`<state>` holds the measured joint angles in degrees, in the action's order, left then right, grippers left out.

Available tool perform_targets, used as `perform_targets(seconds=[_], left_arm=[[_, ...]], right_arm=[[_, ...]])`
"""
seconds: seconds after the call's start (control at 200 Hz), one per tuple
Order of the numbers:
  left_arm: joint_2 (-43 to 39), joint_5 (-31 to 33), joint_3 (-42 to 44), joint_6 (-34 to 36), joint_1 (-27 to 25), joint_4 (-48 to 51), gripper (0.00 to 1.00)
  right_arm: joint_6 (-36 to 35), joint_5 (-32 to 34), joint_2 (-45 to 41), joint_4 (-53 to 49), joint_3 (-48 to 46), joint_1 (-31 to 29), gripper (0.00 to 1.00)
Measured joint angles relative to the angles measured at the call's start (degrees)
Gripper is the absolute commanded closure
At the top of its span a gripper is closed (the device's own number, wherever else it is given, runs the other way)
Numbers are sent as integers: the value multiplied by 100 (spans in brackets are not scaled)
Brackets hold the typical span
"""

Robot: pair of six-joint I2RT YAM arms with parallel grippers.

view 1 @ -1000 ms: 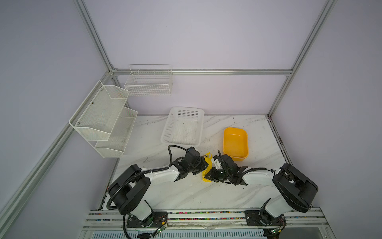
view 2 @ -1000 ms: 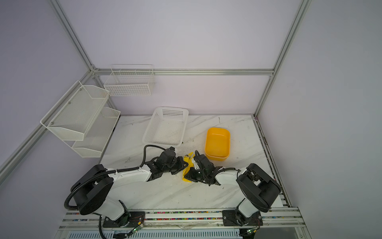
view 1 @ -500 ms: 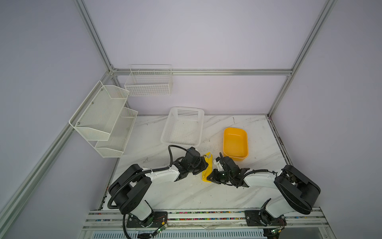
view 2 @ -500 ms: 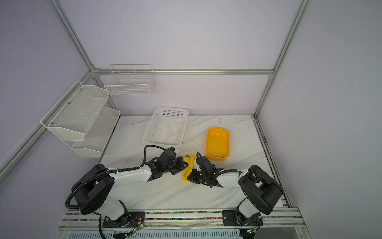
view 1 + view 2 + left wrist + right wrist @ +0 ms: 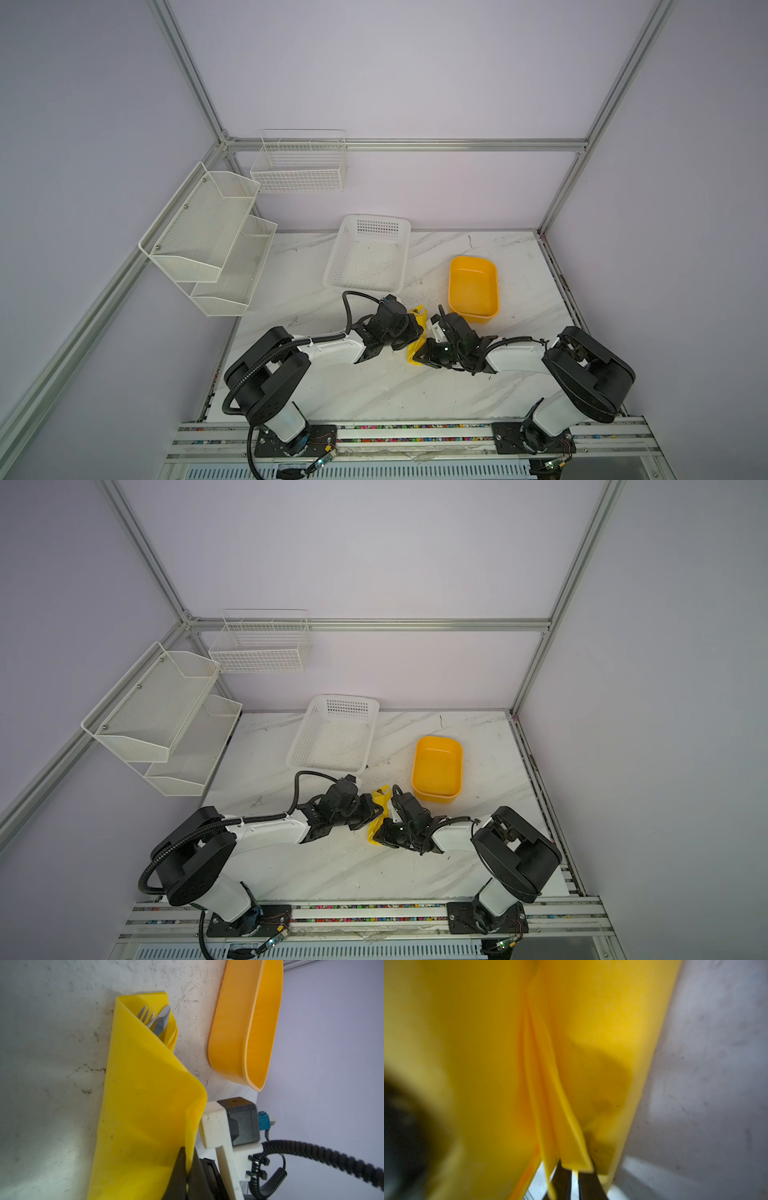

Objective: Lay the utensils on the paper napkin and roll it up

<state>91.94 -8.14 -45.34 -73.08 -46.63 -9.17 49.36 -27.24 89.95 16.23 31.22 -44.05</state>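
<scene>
Yellow napkin [image 5: 145,1095] lies on the marble table [image 5: 374,395] between both arms, folded lengthwise over the utensils [image 5: 158,1024]. Two pieces peek from its far open end: one fork [image 5: 143,1013] and what looks like a spoon [image 5: 163,1019]. The left gripper [image 5: 188,1169] pinches one lifted edge, and the right gripper [image 5: 574,1174] is part open at the layered folds opposite. Loading seems done and rolling roughly half finished. Beyond stand one orange tub [image 5: 473,286] and one white basket [image 5: 368,257], then one tiered shelf [image 5: 208,237] and one wire rack [image 5: 299,166] on the walls.

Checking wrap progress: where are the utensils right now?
In the left wrist view the utensils lie inside the folded paper napkin, tips showing at its open end, beside the orange tub.
</scene>
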Motion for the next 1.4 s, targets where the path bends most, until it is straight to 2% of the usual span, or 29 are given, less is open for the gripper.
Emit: perform_targets(seconds=[0.45,0.835,1.02,1.205,1.4], left_arm=[[407,52,-243,-142,-144,-70,100],[516,122,-245,-151,-144,-72,100],[610,127,-245,-151,-144,-68,100],[688,114,-245,-151,-144,-70,100],[745,107,-245,-151,-146,-70,100]], right_arm=[[2,-4,-17,76,-42,0,86],[162,129,-807,13,-378,0,76],[339,297,-1484,-238,-638,2,58],[459,299,-1886,-184,-800,2,35],[608,280,-1663,42,-822,2,29]])
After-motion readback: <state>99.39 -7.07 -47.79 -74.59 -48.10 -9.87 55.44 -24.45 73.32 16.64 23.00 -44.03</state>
